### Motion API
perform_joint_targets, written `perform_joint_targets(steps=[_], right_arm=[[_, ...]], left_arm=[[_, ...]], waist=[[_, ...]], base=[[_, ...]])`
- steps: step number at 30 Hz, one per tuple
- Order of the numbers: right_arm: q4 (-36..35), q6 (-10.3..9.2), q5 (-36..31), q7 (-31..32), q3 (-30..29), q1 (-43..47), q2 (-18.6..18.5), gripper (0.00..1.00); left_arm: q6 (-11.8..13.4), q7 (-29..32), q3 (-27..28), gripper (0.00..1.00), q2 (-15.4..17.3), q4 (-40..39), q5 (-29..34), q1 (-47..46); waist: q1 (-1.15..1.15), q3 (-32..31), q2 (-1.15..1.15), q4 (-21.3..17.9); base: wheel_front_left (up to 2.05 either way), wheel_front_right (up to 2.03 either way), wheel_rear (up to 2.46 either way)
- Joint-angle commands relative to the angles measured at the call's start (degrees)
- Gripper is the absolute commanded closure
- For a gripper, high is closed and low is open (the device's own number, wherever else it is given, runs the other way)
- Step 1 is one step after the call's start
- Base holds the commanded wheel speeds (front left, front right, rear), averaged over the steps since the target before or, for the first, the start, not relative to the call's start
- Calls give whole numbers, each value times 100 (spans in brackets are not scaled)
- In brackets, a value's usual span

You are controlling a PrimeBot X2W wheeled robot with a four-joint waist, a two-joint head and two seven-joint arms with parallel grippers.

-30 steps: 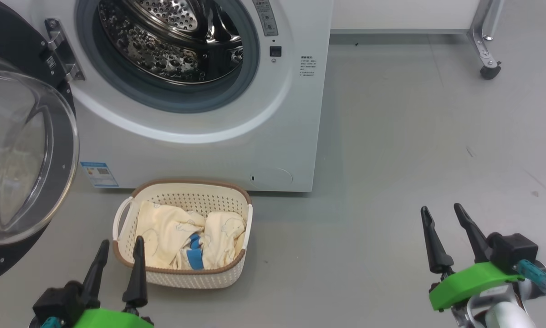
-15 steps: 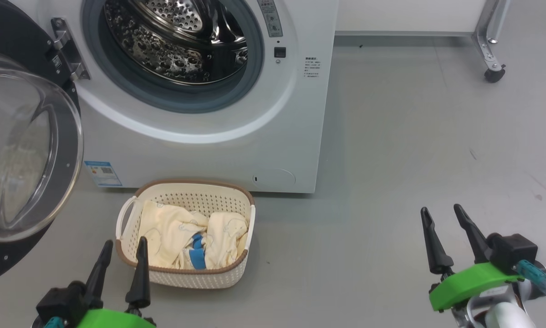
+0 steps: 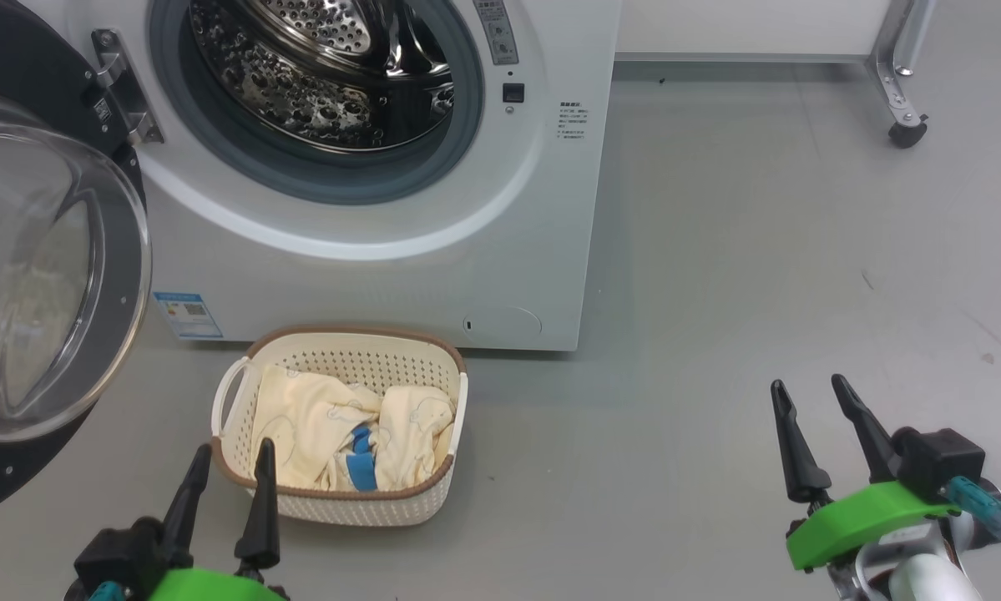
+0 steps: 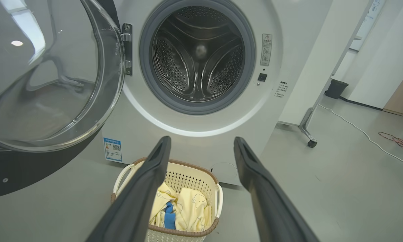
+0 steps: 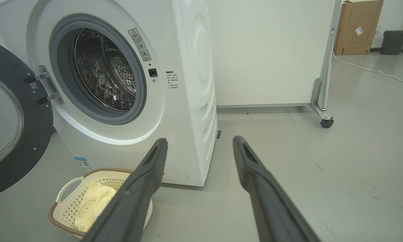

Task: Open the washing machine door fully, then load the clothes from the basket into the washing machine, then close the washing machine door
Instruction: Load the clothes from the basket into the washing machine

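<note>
Glossy black rim w/ clear glass: washing machine door (image 3: 41,267) stands swung wide at 9 o'clock in head view, hinged on the machine's left. Left end effector (image 3: 235,448) at 7 o'clock, fingers spread, nothing between them, tips overlapping near-left corner of the basket (image 3: 350,332); contact can't be told. Basket sits on the floor (image 3: 717,250) just in front of the washing machine (image 3: 383,284), approx 7 o'clock. Clothes (image 3: 316,426) lie inside it, pale yellow w/ a blue patch. Steel drum (image 3: 316,75) at 11 o'clock. Right end effector (image 3: 807,384) at 4 o'clock, fingers spread, gripping nothing, well apart from basket. Caster (image 3: 905,133) at 2 o'clock.
</note>
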Motion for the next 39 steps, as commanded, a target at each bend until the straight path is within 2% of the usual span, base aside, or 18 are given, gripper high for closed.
perform_joint_targets(steps=[1,4,8,12,20,27,39], right_arm=[[-160,0,-36,-55,119,-238,-7,0],[-159,0,-41,-55,119,-238,-7,0],[-126,0,-56,-55,133,-230,-7,0],[-106,0,-60,-55,140,-228,-7,0],[-83,0,-47,-55,150,-231,-7,0],[-47,0,-33,-55,206,-238,-7,0],[18,0,-87,-55,193,-280,-7,0]], left_arm=[[-37,-81,179,0,54,-141,-5,-227],[-37,-81,112,0,72,-91,-132,-235],[-37,-81,6,0,63,-8,-599,-231],[-37,-81,1,0,139,62,-681,-273],[-14,-81,129,0,146,87,-547,-316],[-1,-81,353,0,13,5,-287,-300],[-29,-81,290,0,-29,94,-156,-296]], waist=[[0,4,0,-3],[0,12,0,-8],[0,22,0,-10],[0,41,0,-3],[0,55,0,20],[0,68,0,30],[0,39,0,34]], base=[[0,0,0],[0,0,0],[26,-26,0],[84,-84,0],[174,-174,0],[155,-155,0],[35,-35,0]])
